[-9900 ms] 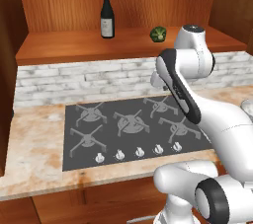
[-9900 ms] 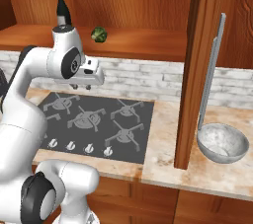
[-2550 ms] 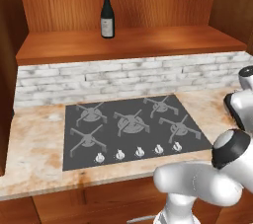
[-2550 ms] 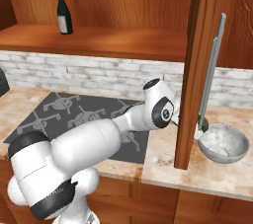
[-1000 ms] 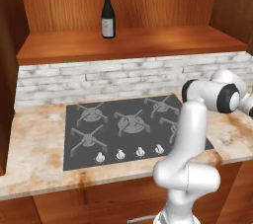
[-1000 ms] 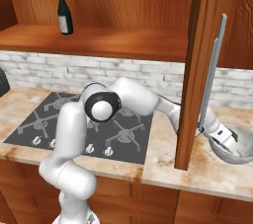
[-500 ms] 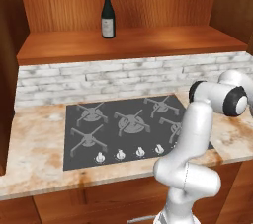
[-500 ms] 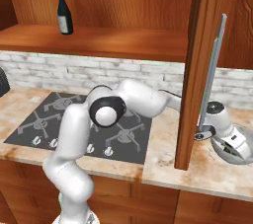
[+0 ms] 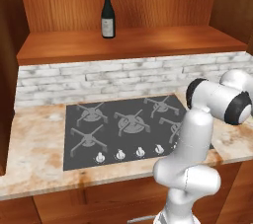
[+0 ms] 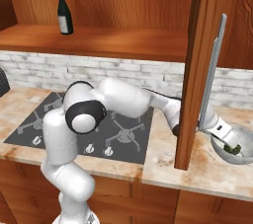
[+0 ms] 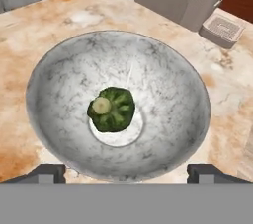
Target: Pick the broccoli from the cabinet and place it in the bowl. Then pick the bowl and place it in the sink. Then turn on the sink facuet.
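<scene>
One small dark green lumpy broccoli lies loose in the mottled whitish-grey stone bowl beneath the wide-open two-finger gripper, which holds nothing.

The broccoli is gone from the cabinet shelf and now lies at the bottom of the bowl. The arm has swung from over the hob to the far right, and the tool, its fingers now spread wide, hangs above the bowl.
</scene>
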